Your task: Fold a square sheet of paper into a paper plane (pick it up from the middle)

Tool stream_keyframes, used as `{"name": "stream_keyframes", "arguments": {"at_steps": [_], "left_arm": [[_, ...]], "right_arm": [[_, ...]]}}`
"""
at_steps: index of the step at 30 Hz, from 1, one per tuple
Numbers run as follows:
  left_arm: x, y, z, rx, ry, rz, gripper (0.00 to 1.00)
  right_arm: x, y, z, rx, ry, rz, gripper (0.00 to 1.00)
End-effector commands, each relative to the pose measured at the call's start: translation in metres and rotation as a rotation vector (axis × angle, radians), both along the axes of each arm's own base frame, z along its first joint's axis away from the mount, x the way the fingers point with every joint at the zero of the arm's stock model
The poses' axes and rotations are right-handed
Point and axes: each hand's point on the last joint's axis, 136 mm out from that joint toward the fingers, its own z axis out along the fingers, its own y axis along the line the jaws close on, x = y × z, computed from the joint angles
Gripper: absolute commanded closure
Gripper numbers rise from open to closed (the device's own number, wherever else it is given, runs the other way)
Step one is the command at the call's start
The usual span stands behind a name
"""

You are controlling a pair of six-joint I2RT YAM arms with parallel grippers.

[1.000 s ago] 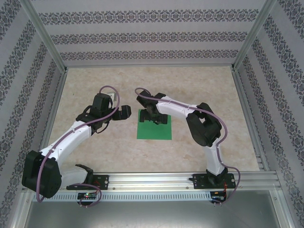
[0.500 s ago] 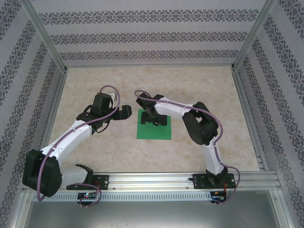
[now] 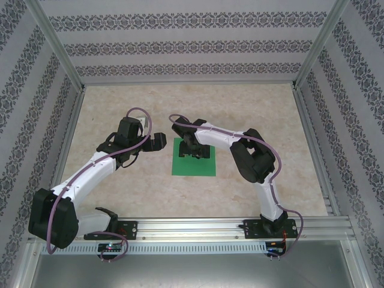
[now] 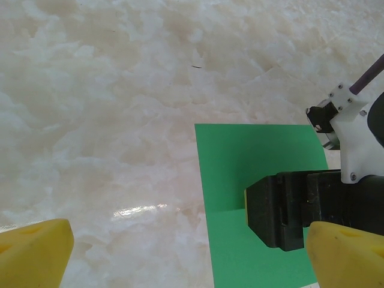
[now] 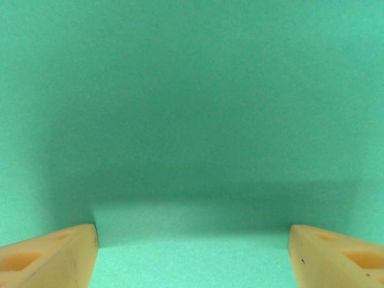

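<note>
The square sheet of paper (image 3: 193, 165) lies flat on the marble table, bright green, in the middle of the top view. My right gripper (image 3: 195, 150) points down onto the sheet's far half, its yellow fingertips (image 5: 54, 252) spread wide with green paper (image 5: 192, 108) under and between them. The right gripper (image 5: 192, 249) is open. In the left wrist view its black finger (image 4: 282, 210) rests on the sheet (image 4: 252, 156). My left gripper (image 3: 159, 142) hovers just left of the sheet's far left corner, open (image 4: 189, 258) and holding nothing.
The pale marble tabletop (image 3: 120, 174) is ringed by patterned walls and an aluminium frame (image 3: 186, 84). The left edge of the sheet runs between the left gripper's fingers (image 4: 36, 252). Both arm bases sit on the rail (image 3: 192, 228) at the near edge.
The right wrist has edged slightly left over the sheet and its fingers have drawn in a little. The sheet has shifted a touch left. The left arm has stayed put.
</note>
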Motion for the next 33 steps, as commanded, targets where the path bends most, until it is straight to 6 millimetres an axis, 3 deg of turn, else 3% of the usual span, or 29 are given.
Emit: {"name": "stream_keyframes", "arguments": {"at_steps": [1,4,8,17,24,33], "left_arm": [[0.001,-0.008,0.012,-0.005,-0.019,-0.035,0.0],[0.0,-0.007,0.012,-0.003,-0.019,-0.034,0.0],[-0.001,-0.006,0.011,-0.001,-0.018,-0.03,0.0],[-0.001,-0.006,0.011,0.001,-0.019,-0.028,0.0],[-0.003,-0.003,0.009,0.01,-0.017,-0.024,0.0],[-0.003,-0.004,0.01,0.005,-0.019,-0.025,0.0]], "right_arm": [[0.0,0.001,-0.003,-0.032,0.019,0.045,0.14],[0.007,0.003,0.019,-0.037,-0.026,0.055,0.05],[0.014,0.005,0.037,-0.019,-0.078,0.049,0.02],[0.0,0.018,-0.004,-0.001,0.012,0.061,0.02],[-0.019,0.004,-0.039,-0.045,0.087,0.049,0.05],[-0.016,0.008,-0.039,0.002,0.085,0.043,0.1]]}}
